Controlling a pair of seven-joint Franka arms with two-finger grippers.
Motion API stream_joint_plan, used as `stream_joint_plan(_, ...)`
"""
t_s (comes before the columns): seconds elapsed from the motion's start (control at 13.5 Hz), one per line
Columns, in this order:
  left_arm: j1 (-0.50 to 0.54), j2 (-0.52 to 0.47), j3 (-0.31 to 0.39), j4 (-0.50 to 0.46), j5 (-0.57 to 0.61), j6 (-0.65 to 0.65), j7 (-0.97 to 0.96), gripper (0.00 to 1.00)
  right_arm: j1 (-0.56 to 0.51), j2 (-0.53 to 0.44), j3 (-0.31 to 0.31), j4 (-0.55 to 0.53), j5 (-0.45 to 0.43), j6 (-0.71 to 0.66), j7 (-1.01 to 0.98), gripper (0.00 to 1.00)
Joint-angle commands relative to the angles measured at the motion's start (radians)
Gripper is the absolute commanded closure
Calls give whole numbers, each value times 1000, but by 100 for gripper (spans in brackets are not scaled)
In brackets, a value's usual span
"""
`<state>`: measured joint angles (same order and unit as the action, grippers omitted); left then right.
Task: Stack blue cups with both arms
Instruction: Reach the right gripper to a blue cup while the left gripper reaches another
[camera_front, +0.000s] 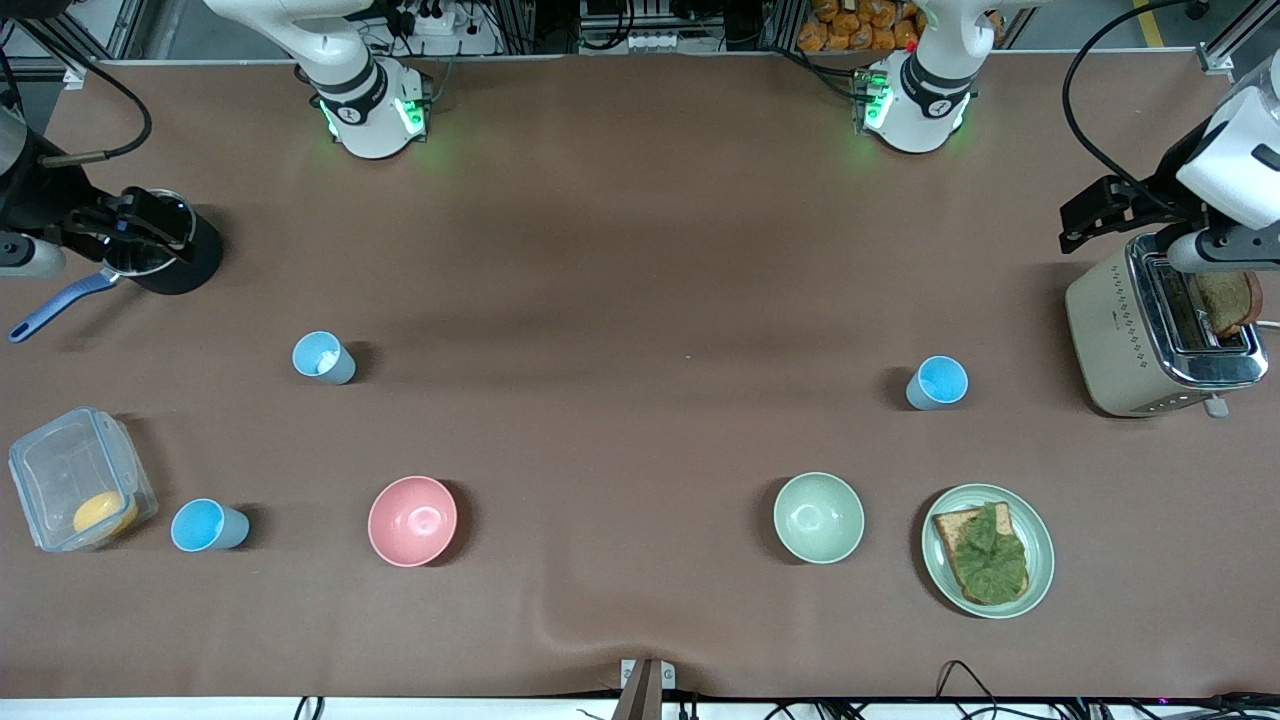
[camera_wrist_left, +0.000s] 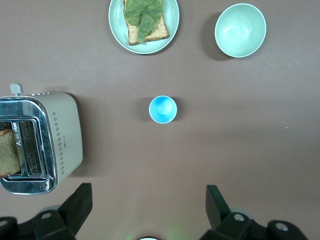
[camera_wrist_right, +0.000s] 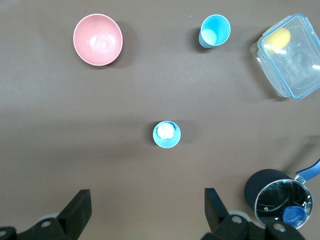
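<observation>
Three blue cups stand on the brown table. One (camera_front: 938, 382) is toward the left arm's end and also shows in the left wrist view (camera_wrist_left: 163, 109). One with something white inside (camera_front: 323, 357) and one nearer the front camera (camera_front: 208, 526) are toward the right arm's end; both show in the right wrist view (camera_wrist_right: 166, 134) (camera_wrist_right: 215, 30). My left gripper (camera_wrist_left: 148, 192) is open and empty, high over the table between its base (camera_front: 915, 95) and its cup. My right gripper (camera_wrist_right: 146, 195) is open and empty, high over the table near its base (camera_front: 365, 100). Both grippers show in the front view.
A pink bowl (camera_front: 412, 520) and a pale green bowl (camera_front: 818, 517) sit near the front. A plate with toast and lettuce (camera_front: 988, 550) lies beside the green bowl. A toaster (camera_front: 1160, 330) stands at the left arm's end; a pot (camera_front: 165, 255) and clear container (camera_front: 80, 490) at the right arm's.
</observation>
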<state>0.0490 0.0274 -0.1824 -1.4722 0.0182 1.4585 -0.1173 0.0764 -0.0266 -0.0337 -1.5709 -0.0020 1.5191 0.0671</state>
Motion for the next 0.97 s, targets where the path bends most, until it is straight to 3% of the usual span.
stream_joint_plan(0.0,3,-9,-5,6,19,-17,30,0,9,-1,-6,2,10,3,11,0)
stream_joint_plan(0.52,3,40,-5,-16,22,11,33,0,9,-1,-6,2,10,3,11,0)
stream_joint_plan(0.89,6,49,0,-227,29,255,31,0,9,-1,-6,0,10,3,10,0)
